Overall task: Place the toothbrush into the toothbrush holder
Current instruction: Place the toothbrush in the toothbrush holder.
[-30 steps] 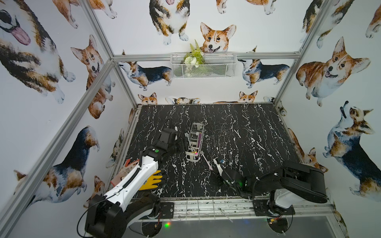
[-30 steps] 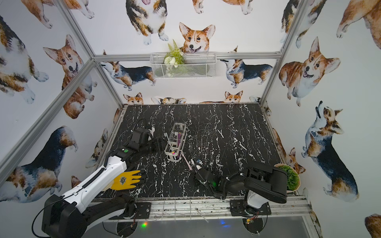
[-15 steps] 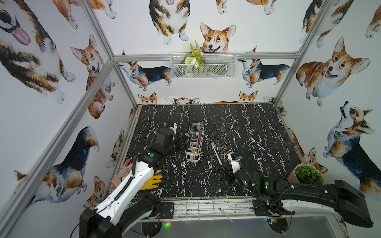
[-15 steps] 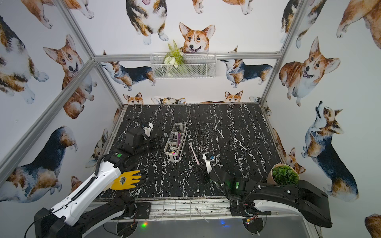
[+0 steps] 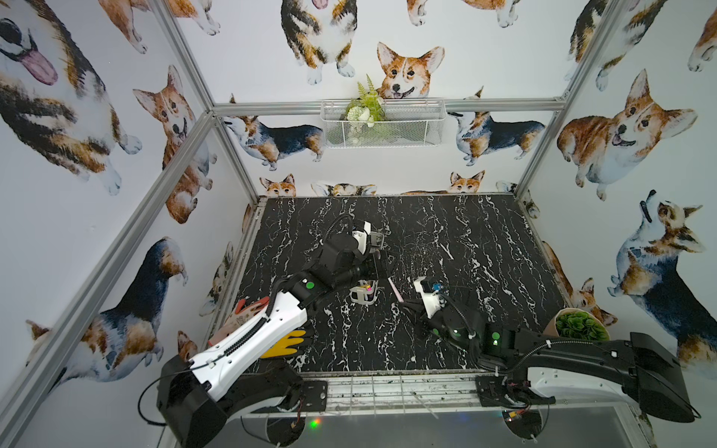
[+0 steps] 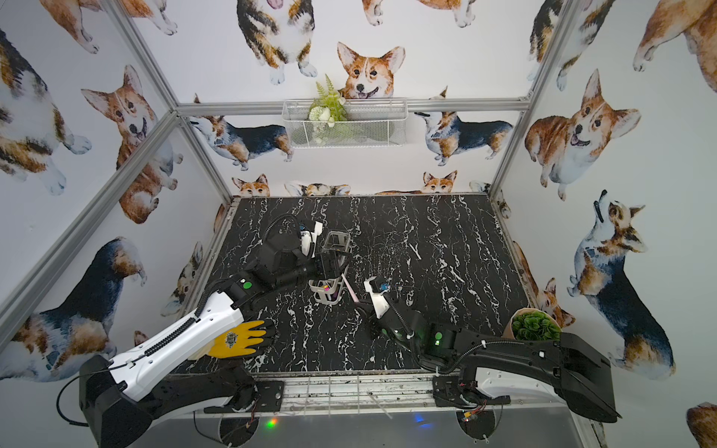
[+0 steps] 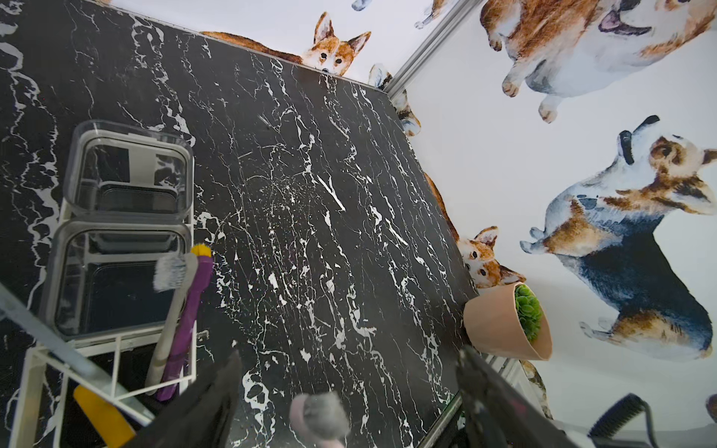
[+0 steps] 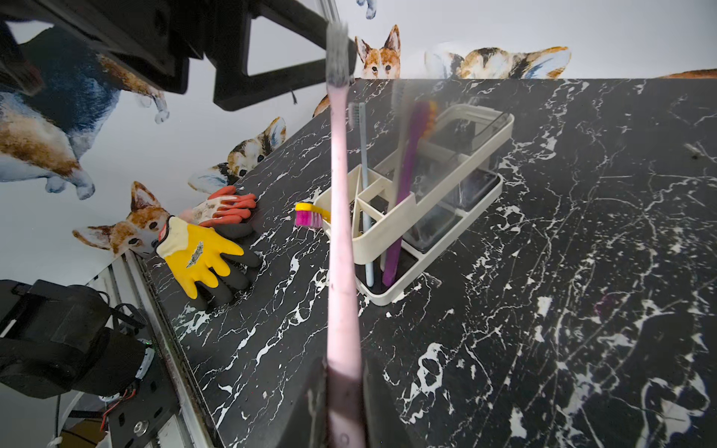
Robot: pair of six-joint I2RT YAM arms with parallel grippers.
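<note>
Beside the toothbrush holder [image 6: 328, 294], on the side toward the right arm and outside every compartment, the pink toothbrush [image 8: 341, 232] stands tilted over the table [image 5: 446, 240]; right gripper [image 8: 343, 391] fingers pinch its handle end; bristle head sits between the left gripper [image 7: 349, 351] fingers, which are spread wide, not touching it; purple toothbrush [image 8: 405, 186] and blue toothbrush [image 8: 364, 174] stand in the holder's end compartments.
</note>
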